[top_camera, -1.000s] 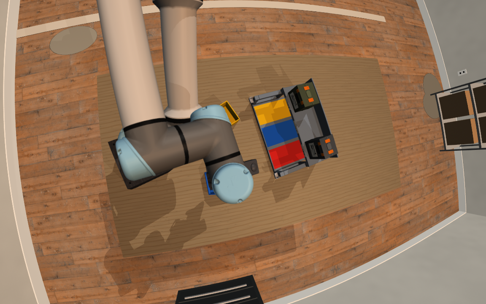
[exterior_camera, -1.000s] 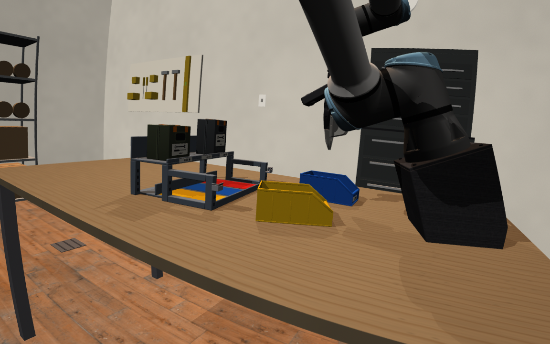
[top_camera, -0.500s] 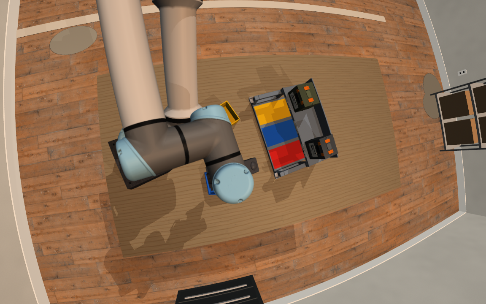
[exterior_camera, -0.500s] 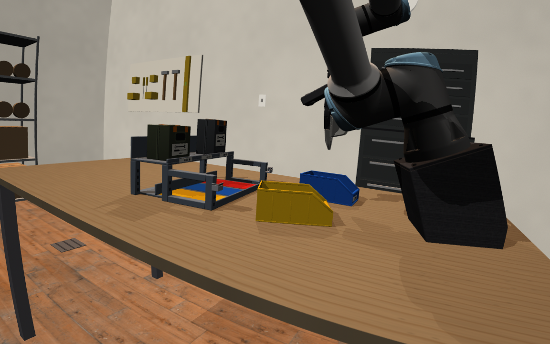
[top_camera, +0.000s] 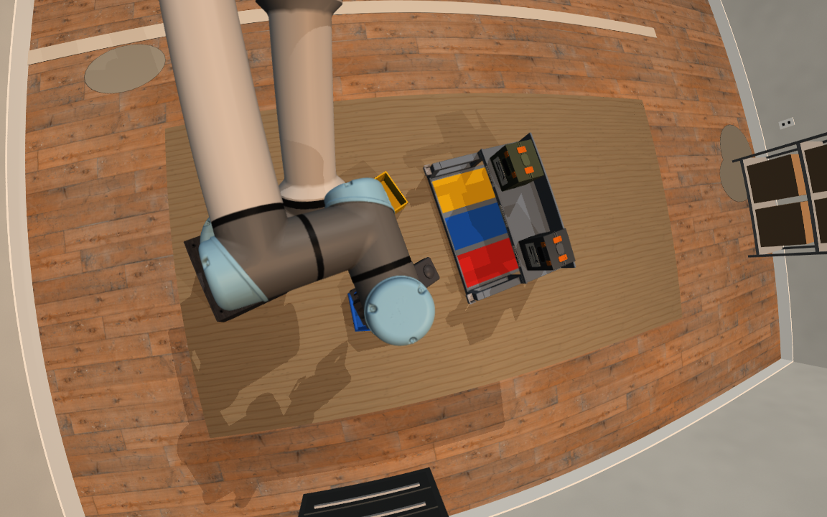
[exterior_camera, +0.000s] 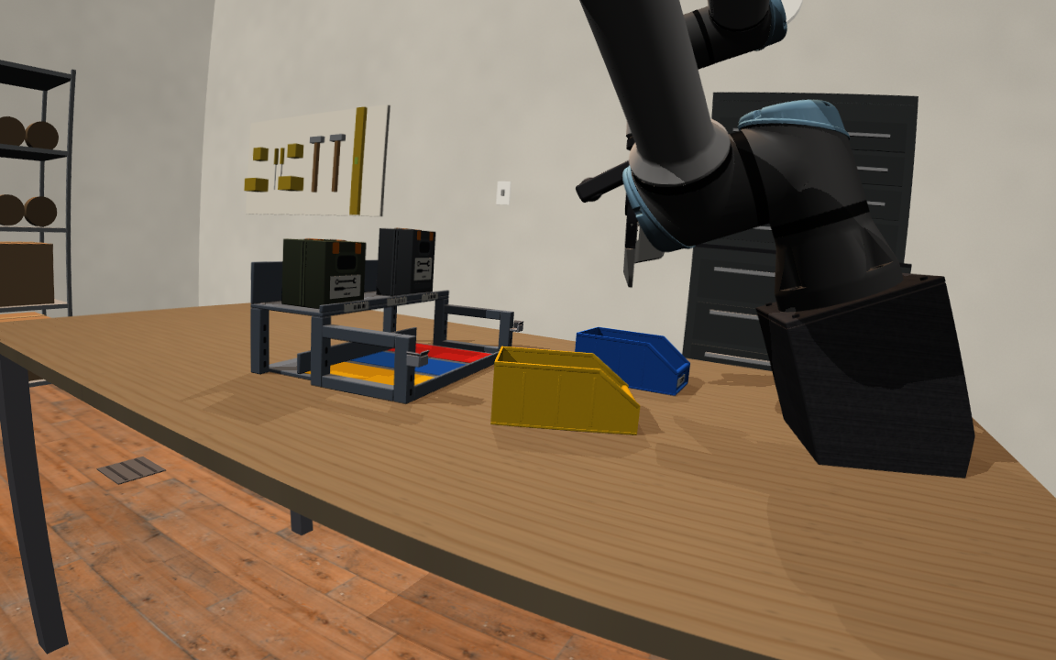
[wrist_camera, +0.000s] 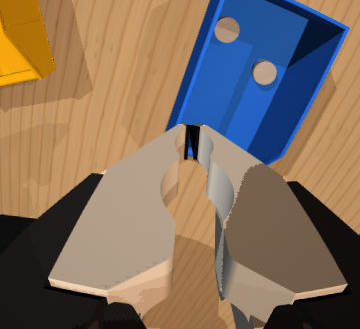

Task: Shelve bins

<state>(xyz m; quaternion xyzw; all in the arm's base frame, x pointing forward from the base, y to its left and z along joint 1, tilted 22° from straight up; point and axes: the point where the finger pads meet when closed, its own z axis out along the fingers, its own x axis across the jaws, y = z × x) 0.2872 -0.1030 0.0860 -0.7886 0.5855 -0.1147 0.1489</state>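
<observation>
The pincer (wrist_camera: 194,141) hangs above the table (exterior_camera: 434,492), its jaws pressed together on nothing. The blue bin (wrist_camera: 260,79) sits just below and ahead of the tips, two round parts (wrist_camera: 264,72) inside, its long axis slanting away to the right. The yellow bin (wrist_camera: 20,34) lies off to the left.

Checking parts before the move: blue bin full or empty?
Not empty. The wrist view looks into the blue bin and shows two small round discs lying on its floor; the bin sits upright on the table.
</observation>
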